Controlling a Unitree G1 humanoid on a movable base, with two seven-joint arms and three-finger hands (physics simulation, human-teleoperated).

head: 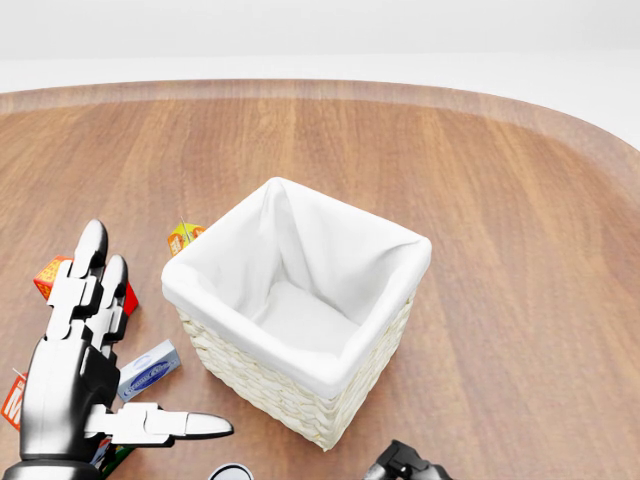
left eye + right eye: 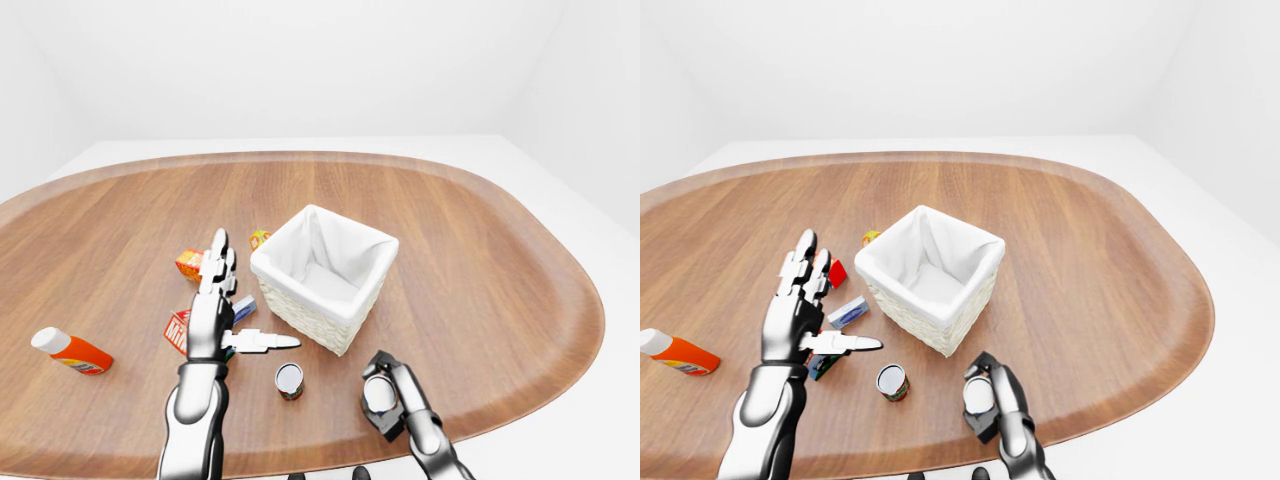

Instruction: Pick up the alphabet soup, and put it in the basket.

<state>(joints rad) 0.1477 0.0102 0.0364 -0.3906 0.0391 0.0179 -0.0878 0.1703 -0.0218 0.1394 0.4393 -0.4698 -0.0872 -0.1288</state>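
The right hand (image 2: 392, 398) has its fingers wrapped around a can (image 2: 379, 394), upright; the basket (image 2: 322, 275) lies toward 11 o'clock. The left hand (image 2: 213, 315) hovers with fingers spread.

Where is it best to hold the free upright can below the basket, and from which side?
Probably grip the can by its curved side wall, coming from the left-eye view's left: it stands upright, and the open left hand hovers there.

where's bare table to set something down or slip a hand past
Bare wood spans the table right of the basket and above it toward the far rim. Crowded: left of the basket, small boxes around the open left hand; below it, a can and the right hand.
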